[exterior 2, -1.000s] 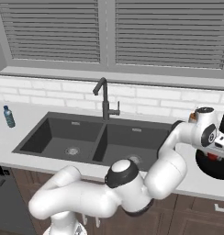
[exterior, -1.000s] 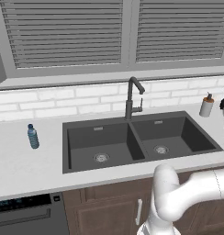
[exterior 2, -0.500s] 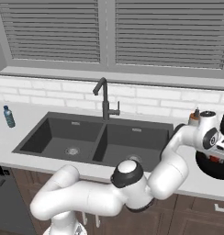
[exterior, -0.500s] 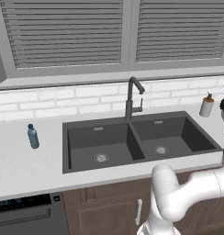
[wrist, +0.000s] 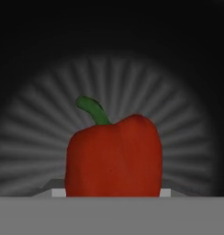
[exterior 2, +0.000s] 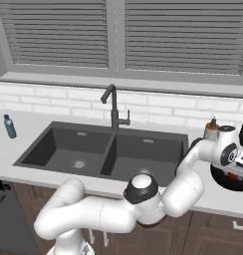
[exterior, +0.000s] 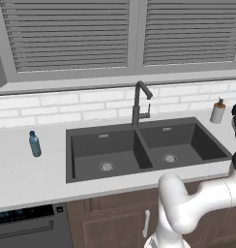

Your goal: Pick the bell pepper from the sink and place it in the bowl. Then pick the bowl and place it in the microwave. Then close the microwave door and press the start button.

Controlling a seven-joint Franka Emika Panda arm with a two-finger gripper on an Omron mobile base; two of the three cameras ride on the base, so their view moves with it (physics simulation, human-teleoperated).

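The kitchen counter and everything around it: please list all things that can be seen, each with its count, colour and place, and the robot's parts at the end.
sink: one, dark grey, two basins, set in the counter.
faucet: one, dark, behind the sink's middle.
water bottle: one, bluish, on the counter left of the sink.
soap dispenser: one, pale with brown top, right of the sink.
bowl: one, black, on the counter right of the sink.
bell pepper: one, red with green stem, above the bowl's ribbed inside, in the hand view.
blinds: grey, above the counter.
arm: one, white, reaching over the bowl.
pincer: one, at the bowl.
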